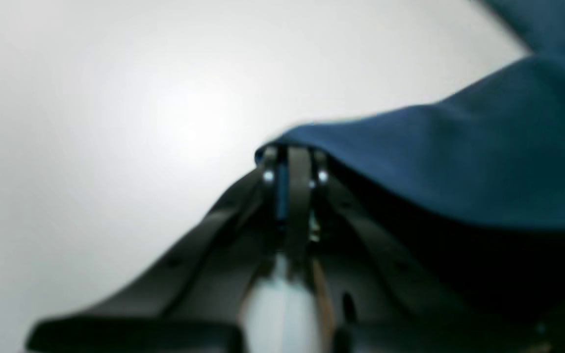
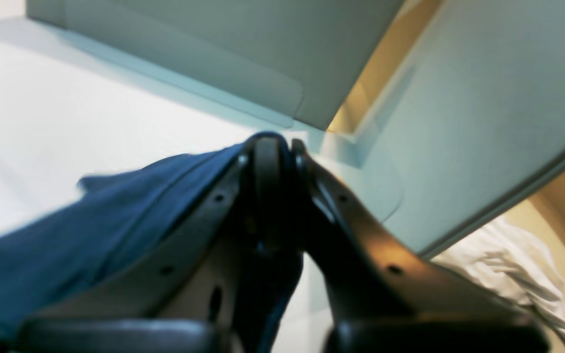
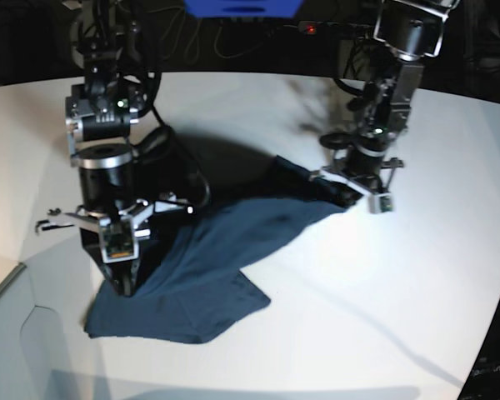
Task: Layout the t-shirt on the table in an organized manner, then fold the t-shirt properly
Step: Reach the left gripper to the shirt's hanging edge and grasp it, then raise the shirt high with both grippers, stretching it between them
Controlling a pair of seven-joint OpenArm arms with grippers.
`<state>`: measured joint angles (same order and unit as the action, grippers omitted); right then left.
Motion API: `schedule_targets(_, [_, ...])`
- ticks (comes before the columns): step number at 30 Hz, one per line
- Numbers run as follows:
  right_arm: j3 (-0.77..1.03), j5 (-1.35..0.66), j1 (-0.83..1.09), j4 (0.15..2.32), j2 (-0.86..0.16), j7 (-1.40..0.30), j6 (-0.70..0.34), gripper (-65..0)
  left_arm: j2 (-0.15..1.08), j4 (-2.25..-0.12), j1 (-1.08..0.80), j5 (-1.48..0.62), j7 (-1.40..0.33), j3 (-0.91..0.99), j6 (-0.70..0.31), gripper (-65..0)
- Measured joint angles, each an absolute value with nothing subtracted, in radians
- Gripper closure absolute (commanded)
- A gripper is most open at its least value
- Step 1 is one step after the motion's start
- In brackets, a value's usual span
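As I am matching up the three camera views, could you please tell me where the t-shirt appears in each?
Left wrist: t-shirt, right side.
Right wrist: lower left to centre.
Base: lower left to centre, between the arms.
Shared landmark: the white table, beneath it.

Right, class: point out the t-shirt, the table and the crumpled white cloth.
T-shirt (image 3: 242, 233): base view, on the fabric stretched between the arms.
Table (image 3: 367, 292): base view, on its bare white top.
White cloth (image 2: 503, 255): right wrist view, on its crumpled folds.

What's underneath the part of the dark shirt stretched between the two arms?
Below the shirt, nearer the camera, more of its cloth lies on the table. What is directly under the stretched part is covered.
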<state>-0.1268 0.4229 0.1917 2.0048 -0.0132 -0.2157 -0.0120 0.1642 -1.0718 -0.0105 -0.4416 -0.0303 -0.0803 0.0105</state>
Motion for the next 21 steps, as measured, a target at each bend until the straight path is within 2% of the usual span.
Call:
schedule_targets(12, [-0.128,0.423,0.174,1.984,-0.014,-0.219,-0.015,0.0,0.265,-1.583,-0.128,-0.439,-0.031,0.138,0.012,-0.1])
schedule_targets(21, [-0.162,0.422,-0.011,1.983,-0.014,-0.223,-0.022,0.0,0.330,-1.776,0.008,-0.437,-0.074,0.157,-0.004,-0.1])
